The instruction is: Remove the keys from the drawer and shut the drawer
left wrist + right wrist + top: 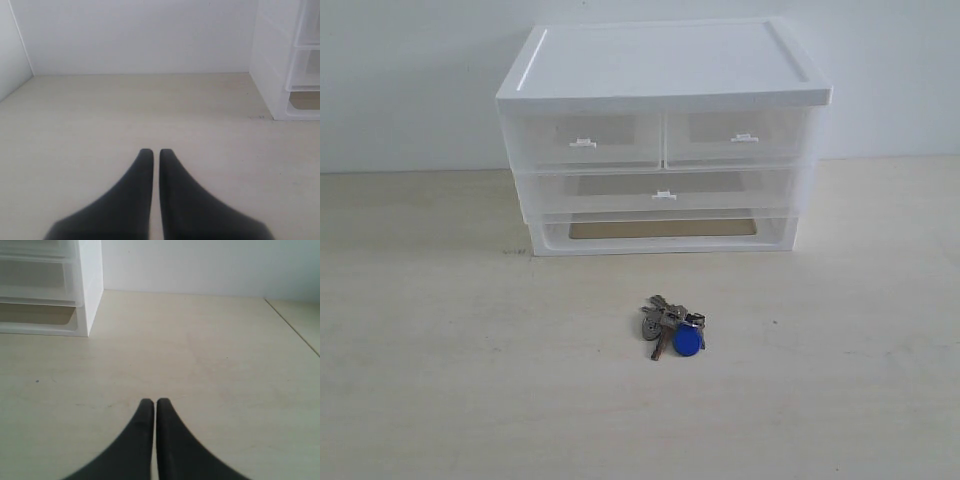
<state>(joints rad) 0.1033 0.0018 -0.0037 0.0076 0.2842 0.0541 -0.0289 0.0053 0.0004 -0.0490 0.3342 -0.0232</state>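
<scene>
Left end effector (155, 151): I read two dark, matte fingers (132, 195), broad at the base and tapering to rounded tips. The jaws are closed with only a hairline slit between them, and nothing is gripped.

Right end effector (151, 401): I read the same pair of dark tapered fingers (177, 445), tips level with each other. The jaws are pressed together, and nothing is gripped.

Both sets of fingers point straight away from my wrist cameras. The arm links and wrists lie outside my views.

White plastic cabinet (660, 65) at back of pale wood worktop (440, 380), white wall (410, 80) behind. Right top drawer (740, 140) and 1 full-width drawer (620, 190) pushed in; bottom slot (660, 228) holds no drawer.
</scene>
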